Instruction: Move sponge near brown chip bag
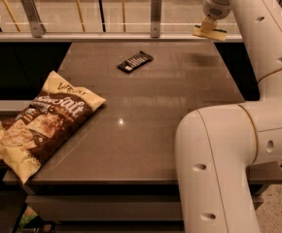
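The gripper [209, 25] hung up at 1 o'clock, over the table's far right corner, and it was pinching the sponge [210, 32], a pale yellow foam block held clear of the surface, with its soft shadow [202, 58] falling on the tabletop just below. Way across at 8 o'clock lay the brown chip bag [40, 123], puffy and crinkled, cream-yellow with a broad dark brown band; the big white script on that band read "Salt", and the smaller writing above it was too small to make out. The bag's lower end spilled over the table's left edge. The table [155, 130] was a smooth, glossy grey-brown slab throwing back a bright spot of light near its middle. A flat dark wrapped bar [135, 61] sat at about 12 o'clock, turned at an angle, its light markings unreadable. Between sponge and bag there was a wide stretch of bare tabletop, the bar sitting toward its far side. The white, rounded arm [219, 154] filled the near right side at 4 o'clock, and a metal railing [155, 12] ran behind the far edge.
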Robot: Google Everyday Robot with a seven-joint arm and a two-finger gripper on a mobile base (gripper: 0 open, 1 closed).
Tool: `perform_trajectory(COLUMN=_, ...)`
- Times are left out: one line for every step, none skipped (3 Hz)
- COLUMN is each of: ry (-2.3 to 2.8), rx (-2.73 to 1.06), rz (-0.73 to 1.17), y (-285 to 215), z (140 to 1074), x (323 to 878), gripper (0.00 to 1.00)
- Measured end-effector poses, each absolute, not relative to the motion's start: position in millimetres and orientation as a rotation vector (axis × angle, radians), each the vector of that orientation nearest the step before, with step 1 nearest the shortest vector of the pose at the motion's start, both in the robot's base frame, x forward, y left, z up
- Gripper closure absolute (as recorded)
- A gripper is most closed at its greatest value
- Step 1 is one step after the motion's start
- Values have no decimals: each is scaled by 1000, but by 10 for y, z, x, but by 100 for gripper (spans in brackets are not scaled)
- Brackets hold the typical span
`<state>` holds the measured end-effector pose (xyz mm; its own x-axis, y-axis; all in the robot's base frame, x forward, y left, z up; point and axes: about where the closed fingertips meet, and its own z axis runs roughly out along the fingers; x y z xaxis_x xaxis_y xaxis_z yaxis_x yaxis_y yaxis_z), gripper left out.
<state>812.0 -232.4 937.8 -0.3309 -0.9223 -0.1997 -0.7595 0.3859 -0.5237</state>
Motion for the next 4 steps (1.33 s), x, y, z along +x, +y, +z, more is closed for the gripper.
perform_trajectory(ry=2145, rx=-1449, rz=-452, y=-2255, z=9584, x=8044, gripper=100)
perform_trajectory(ry=2112, rx=-1441, rz=-426, y=-2260, z=9783, x=7927, gripper=100)
perform_trajectory(ry=2088, rx=-1435, rz=-420, y=-2281, z=9958, x=7779, gripper=100)
perform_trajectory(ry=2134, rx=-1446, rz=-414, y=-2263, z=9761, x=7675, gripper=100)
